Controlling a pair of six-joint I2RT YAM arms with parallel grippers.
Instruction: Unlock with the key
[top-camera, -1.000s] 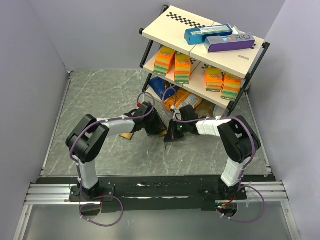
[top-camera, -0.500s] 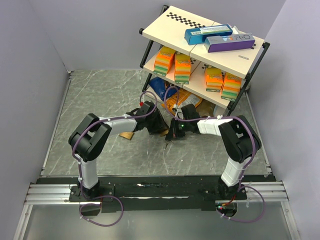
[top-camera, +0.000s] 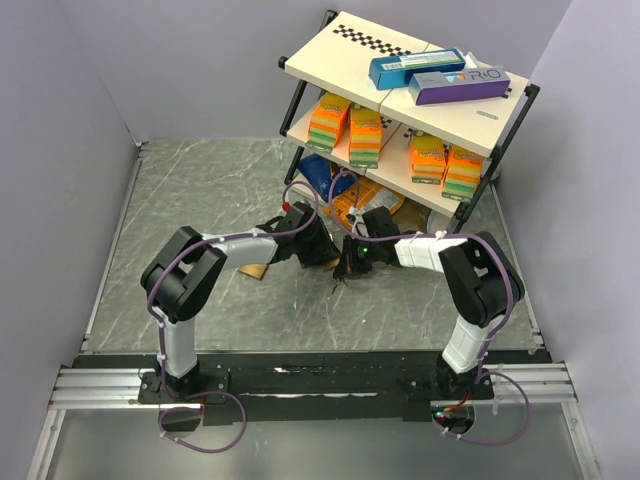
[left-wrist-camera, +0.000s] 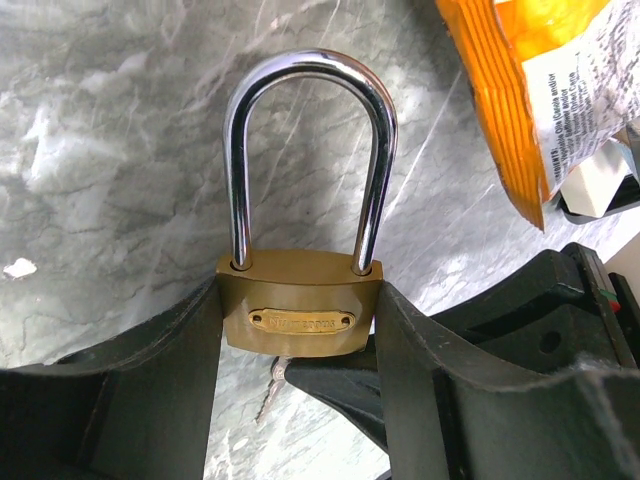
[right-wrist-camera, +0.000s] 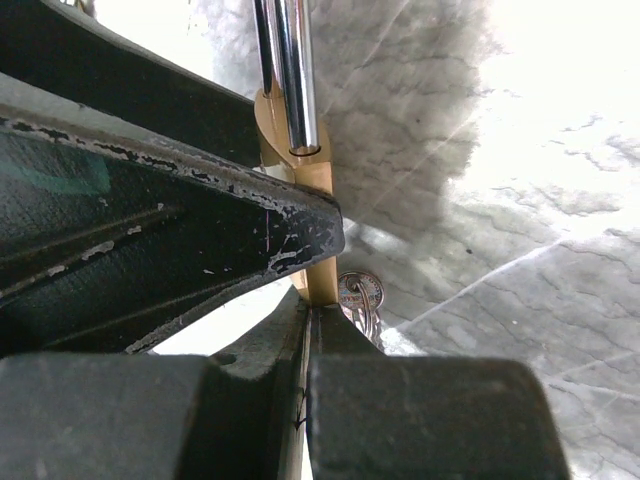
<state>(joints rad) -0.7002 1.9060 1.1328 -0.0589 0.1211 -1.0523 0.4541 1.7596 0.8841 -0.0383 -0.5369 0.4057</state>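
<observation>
A brass padlock (left-wrist-camera: 300, 315) with a closed silver shackle (left-wrist-camera: 305, 150) is clamped by its sides between my left gripper's (left-wrist-camera: 300, 300) fingers (left-wrist-camera: 150, 370), just above the marble floor. My right gripper (right-wrist-camera: 310, 312) is shut, its tips pressed against the padlock's underside (right-wrist-camera: 320, 270); it also shows in the left wrist view (left-wrist-camera: 340, 375). The blade of the key it pinches is hidden. A small round-headed key (right-wrist-camera: 360, 292) hangs beside those tips and dangles below the padlock (left-wrist-camera: 268, 390). In the top view both grippers (top-camera: 325, 252) (top-camera: 350, 262) meet in front of the rack.
A shelf rack (top-camera: 400, 90) with boxes and orange packs stands right behind the grippers. An orange snack bag (left-wrist-camera: 520, 90) lies under it, close to the padlock. A small brown object (top-camera: 255, 270) lies under the left forearm. Grey walls close in both sides.
Both grippers have shifted slightly away from me, toward the rack, still joined at the padlock. The left forearm has swung a little to the right.
</observation>
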